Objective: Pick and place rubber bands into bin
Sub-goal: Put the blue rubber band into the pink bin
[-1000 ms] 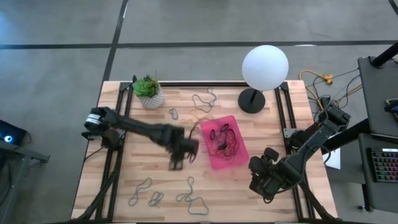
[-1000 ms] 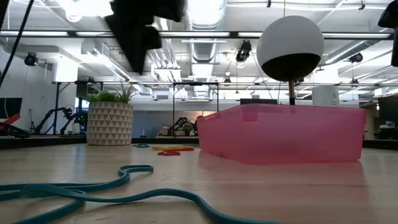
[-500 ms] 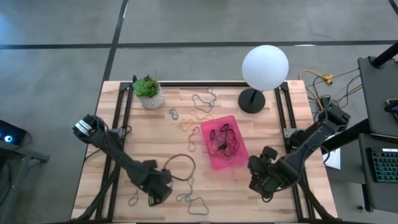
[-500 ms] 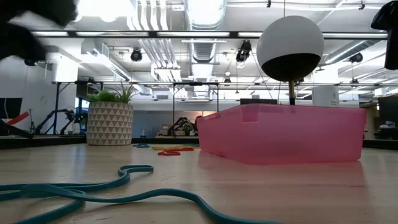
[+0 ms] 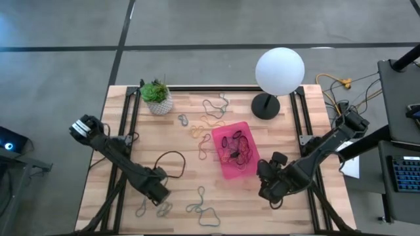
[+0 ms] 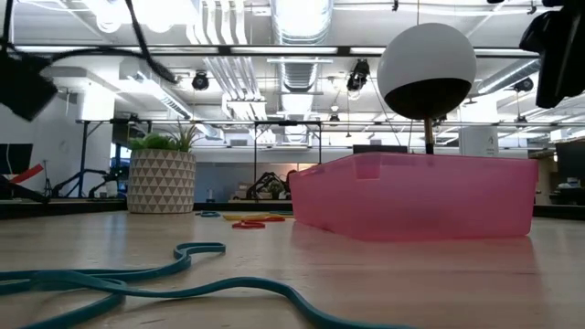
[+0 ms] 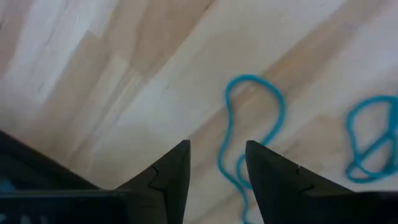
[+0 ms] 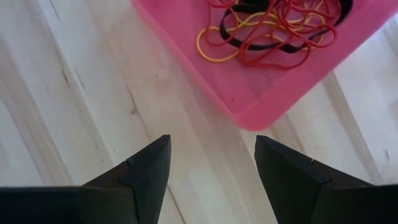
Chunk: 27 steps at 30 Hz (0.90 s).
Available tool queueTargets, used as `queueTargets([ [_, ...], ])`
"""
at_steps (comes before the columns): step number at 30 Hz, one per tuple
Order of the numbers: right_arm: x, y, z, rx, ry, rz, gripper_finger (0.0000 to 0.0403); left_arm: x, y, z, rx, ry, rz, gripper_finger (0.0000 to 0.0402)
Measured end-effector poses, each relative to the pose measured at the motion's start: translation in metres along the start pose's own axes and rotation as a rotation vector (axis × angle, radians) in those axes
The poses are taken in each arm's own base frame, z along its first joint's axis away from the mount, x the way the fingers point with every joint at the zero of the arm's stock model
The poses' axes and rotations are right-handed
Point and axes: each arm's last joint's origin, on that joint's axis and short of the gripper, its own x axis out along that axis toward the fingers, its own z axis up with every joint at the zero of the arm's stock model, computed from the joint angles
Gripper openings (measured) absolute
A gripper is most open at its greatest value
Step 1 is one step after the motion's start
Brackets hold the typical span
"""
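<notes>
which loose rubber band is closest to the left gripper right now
The teal band lying just ahead of the left gripper, at the table's front left. The other loose bands lie farther off, toward the front middle or up by the plant.

I see the pink bin on the table; teal rubber bands lie nearer the camera.

This looks like a robotics lab in a large open hall. The ceiling is bare, with exposed ducts, pipes and strip lights. Other robot arms stand on benches far behind. The wooden counter sits on a grey concrete floor, and a desk with a keyboard and loose cables stands beside it.
</notes>
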Motion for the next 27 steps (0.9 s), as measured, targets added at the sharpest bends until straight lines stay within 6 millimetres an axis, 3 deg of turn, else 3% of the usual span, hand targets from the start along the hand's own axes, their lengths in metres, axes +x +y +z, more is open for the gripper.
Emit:
queueTargets([
  [8, 0.0, 0.0, 0.001, 0.019, 0.008, 0.005, 0.0219, 0.024, -0.002, 0.005, 0.032, -0.028, -0.185, 0.0138],
  [20, 0.0, 0.0, 0.0, 0.036, 0.014, 0.009, 0.0219, 0.04, 0.002, 0.008, -0.011, -0.04, -0.063, 0.0137],
  [27, 0.0, 0.0, 0.0, 0.047, 0.015, 0.009, 0.0219, 0.027, -0.003, 0.006, -0.002, -0.046, -0.099, 0.0109],
])
